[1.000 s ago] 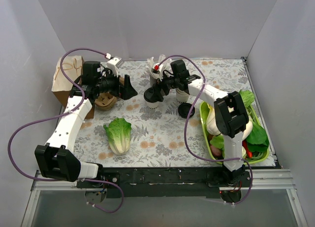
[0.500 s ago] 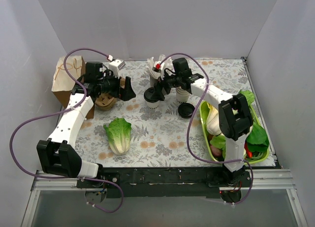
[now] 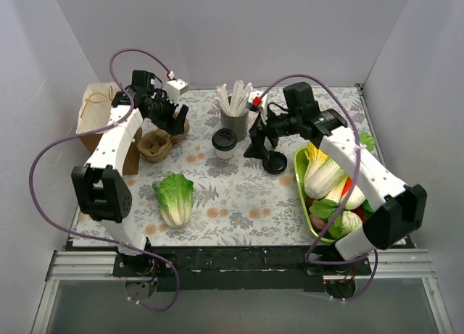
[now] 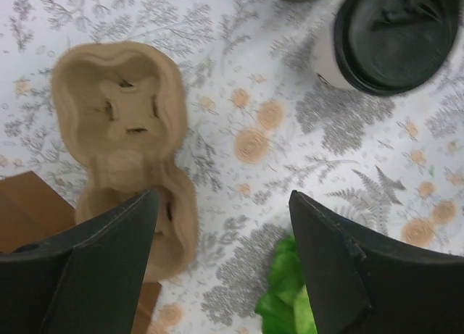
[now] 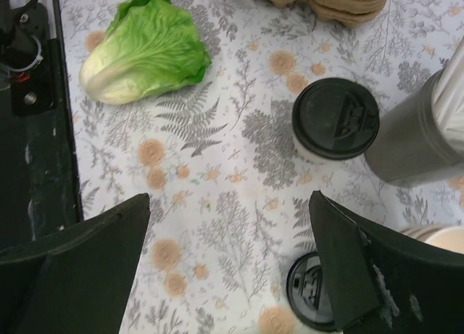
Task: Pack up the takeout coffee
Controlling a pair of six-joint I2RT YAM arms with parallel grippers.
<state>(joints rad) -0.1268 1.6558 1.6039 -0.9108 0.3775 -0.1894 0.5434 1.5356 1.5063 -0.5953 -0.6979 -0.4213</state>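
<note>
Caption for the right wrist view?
Open right gripper looks down on coffee, lettuce and a loose lid.

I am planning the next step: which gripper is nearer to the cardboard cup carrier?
Left. The left gripper hangs high above the cardboard cup carrier. The right gripper is farther off, on the other side of the takeout coffee.

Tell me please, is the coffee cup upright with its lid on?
Upright, lidded: the coffee cup stands on its base, black lid on top.

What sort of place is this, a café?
Probably a robot test booth, not a café: plain grey walls box in one table, set with props like a lidded coffee cup, a cardboard cup carrier and a tray of vegetables.
</note>
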